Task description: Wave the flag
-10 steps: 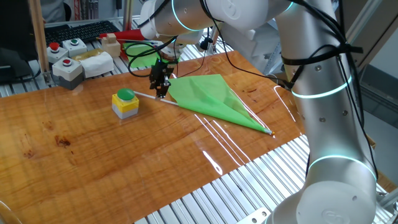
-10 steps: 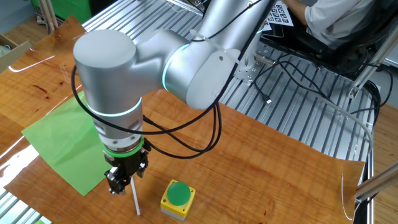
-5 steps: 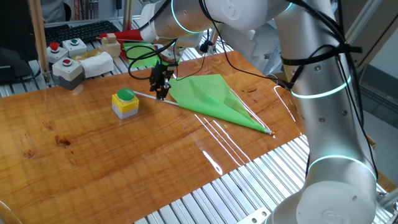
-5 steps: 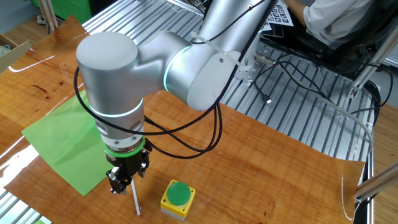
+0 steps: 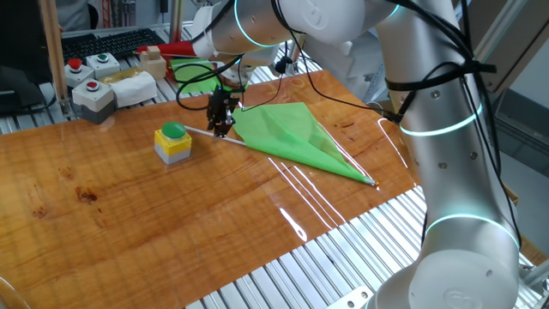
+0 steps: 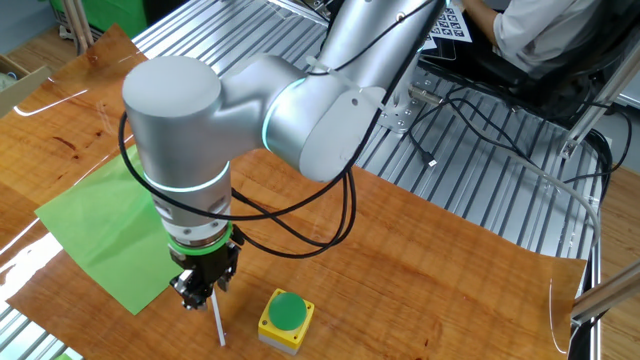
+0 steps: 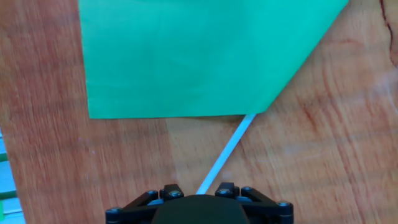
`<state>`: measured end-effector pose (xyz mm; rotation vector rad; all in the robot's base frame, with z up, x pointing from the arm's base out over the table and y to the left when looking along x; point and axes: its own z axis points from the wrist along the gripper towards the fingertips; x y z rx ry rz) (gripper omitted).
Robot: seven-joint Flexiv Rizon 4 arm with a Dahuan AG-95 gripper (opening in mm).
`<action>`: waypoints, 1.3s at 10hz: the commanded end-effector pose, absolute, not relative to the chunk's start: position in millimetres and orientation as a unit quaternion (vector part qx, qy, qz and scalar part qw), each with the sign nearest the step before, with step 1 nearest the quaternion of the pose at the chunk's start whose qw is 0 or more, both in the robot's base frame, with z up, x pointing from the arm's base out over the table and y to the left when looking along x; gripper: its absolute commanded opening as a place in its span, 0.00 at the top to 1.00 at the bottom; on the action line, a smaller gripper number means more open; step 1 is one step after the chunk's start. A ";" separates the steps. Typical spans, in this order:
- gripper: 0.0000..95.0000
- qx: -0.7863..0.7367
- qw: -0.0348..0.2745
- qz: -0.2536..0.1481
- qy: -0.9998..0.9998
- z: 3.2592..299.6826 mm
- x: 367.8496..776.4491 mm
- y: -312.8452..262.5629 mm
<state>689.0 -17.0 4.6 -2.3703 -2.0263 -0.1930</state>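
Note:
The flag is a large bright green sheet (image 5: 292,133) on a thin white stick (image 5: 199,131), lying flat on the wooden table (image 5: 171,223). My gripper (image 5: 221,127) stands over the bare part of the stick, just beside the sheet's edge, still open around the stick, closing. In the other fixed view the gripper (image 6: 197,298) is around the stick (image 6: 217,325) next to the sheet (image 6: 100,230), not yet holding it. In the hand view the stick (image 7: 227,152) runs from the sheet (image 7: 205,56) down between my fingertips (image 7: 199,190).
A yellow box with a green button (image 5: 173,142) sits close by the stick's free end, also in the other fixed view (image 6: 286,318). A smaller green sheet (image 5: 193,70), grey button boxes (image 5: 93,86) and a keyboard (image 5: 107,41) lie at the back. Cables (image 5: 343,94) trail across the table.
My hand has shifted very slightly, a touch downward, while still on the stick. The flag lies in nearly the same place.

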 end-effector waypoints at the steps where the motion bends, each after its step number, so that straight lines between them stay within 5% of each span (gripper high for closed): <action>1: 0.80 -0.756 -0.004 -0.059 -0.651 0.0 689.8 -17.6; 3: 0.80 -0.756 -0.001 -0.056 -0.652 4.1 689.7 -17.4; 4: 1.00 -0.756 -0.001 -0.057 -0.652 4.2 689.7 -17.4; 13: 1.00 -0.739 -0.019 -0.040 -0.672 10.3 689.5 -17.6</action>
